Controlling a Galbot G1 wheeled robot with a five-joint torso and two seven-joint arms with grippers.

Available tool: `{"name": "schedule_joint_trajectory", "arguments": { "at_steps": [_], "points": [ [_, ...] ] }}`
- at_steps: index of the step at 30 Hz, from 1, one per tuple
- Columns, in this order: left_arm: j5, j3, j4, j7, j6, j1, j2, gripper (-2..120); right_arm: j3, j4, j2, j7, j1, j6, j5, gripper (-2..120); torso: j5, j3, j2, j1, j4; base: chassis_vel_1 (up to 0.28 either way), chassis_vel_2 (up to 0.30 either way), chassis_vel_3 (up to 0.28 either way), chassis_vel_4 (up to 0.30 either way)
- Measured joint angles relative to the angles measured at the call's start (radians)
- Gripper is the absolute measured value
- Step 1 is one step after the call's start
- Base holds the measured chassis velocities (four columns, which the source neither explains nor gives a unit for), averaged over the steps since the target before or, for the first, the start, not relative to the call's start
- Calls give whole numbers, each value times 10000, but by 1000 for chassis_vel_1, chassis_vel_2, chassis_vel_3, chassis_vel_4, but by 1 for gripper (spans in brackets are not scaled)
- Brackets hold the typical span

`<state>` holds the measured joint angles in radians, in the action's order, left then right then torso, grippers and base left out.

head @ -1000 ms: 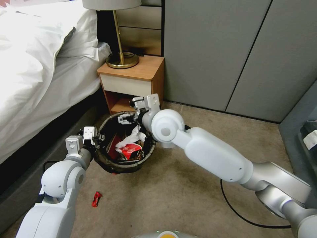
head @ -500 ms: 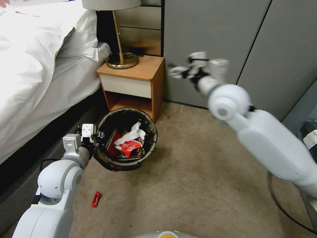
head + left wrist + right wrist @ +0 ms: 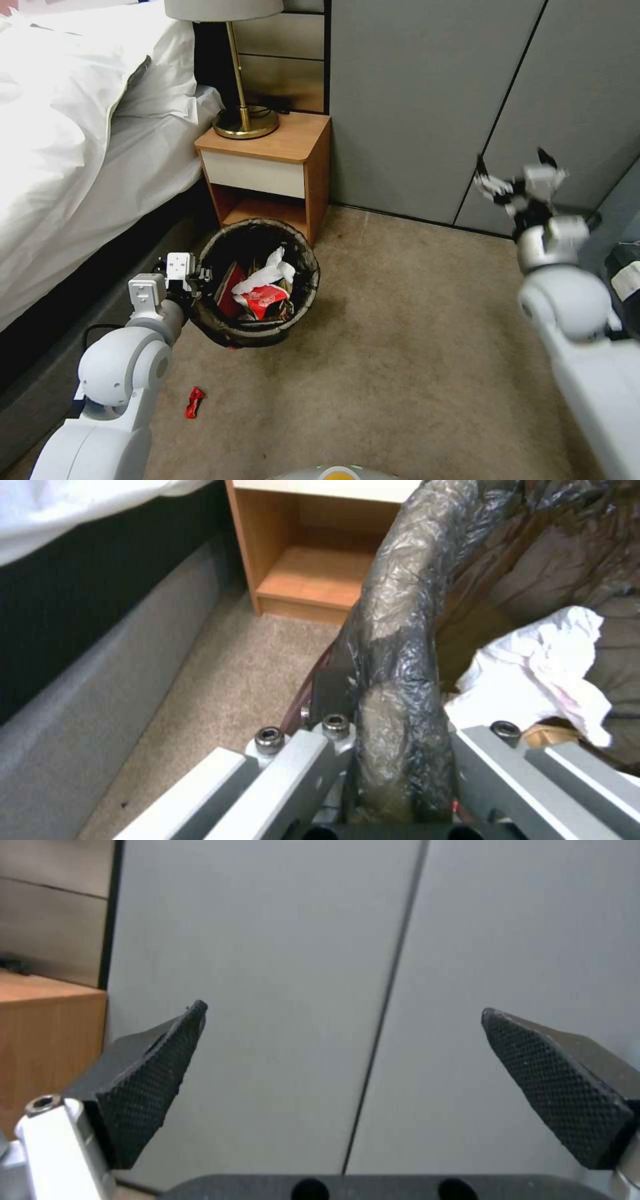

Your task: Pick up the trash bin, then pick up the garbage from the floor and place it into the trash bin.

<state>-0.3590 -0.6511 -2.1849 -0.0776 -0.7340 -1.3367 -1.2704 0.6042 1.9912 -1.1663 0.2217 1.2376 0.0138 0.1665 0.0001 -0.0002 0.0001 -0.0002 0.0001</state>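
- Trash bin (image 3: 257, 333): small round bin, dark bag liner folded over its rim; it stands or hangs just in front of the bedside table's open shelf, beside the bed base. Whether its bottom touches the carpet cannot be told.
- Left gripper (image 3: 195, 279): at the bin's near-left rim. In the left wrist view its two metal fingers (image 3: 293, 775) straddle the liner-covered rim (image 3: 400, 680), one outside the wall and one inside, pinched on it.
- Bin contents: white tissue (image 3: 270, 272) on top, a red-and-white crumpled wrapper (image 3: 263, 298) just below it, a dark red flat packet (image 3: 230, 293) against the inner left wall. The tissue also shows in the left wrist view (image 3: 533, 675), just inside the rim.
- Red wrapper (image 3: 195, 402): small twisted scrap lying on the carpet, apart from the bin, beside the left arm's elbow.
- Floor (image 3: 400, 373): beige short-pile carpet.
- Right gripper (image 3: 517, 181): raised in the air at the right, well apart from the bin, in front of the grey wall panels (image 3: 427, 100). Its textured black pads (image 3: 150, 1080) are spread wide, nothing between them.
- Bedside table (image 3: 270, 157): wooden, pale drawer front, open shelf below; a brass-based lamp (image 3: 245, 121) stands on top.
- Bed (image 3: 73, 133): white bedding, at the left.
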Motion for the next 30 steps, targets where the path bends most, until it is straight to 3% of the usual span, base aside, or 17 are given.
{"name": "schedule_joint_trajectory", "arguments": {
  "at_steps": [1, 4, 8, 30],
  "points": [
    [0, 0, 0, 0, 0, 0, 0, 1, 0, 0, 0, 0, 0, 0, 0, 100, 0, 0, 0, 0, 0, 0, 0, 0, 0],
    [8, 40, 37, 0, 44, -36, 4, 1, 307, -37, -983, -235, 845, -633, -686, 100, -5, 1, 0, 1, -2, 0, 0, 0, 0],
    [-7, 79, 64, -6, 50, -37, 15, 1, 360, -93, -1310, -285, 1031, -805, -902, 100, -1, 1, 0, 1, 0, 0, 0, 0, 0],
    [-555, 81, -98, -86, -10, -37, 220, 1, 51, -454, -1695, -40, 866, -717, -1130, 100, -2, 2, 0, 2, -2, 0, 0, 0, 0]
  ]
}}
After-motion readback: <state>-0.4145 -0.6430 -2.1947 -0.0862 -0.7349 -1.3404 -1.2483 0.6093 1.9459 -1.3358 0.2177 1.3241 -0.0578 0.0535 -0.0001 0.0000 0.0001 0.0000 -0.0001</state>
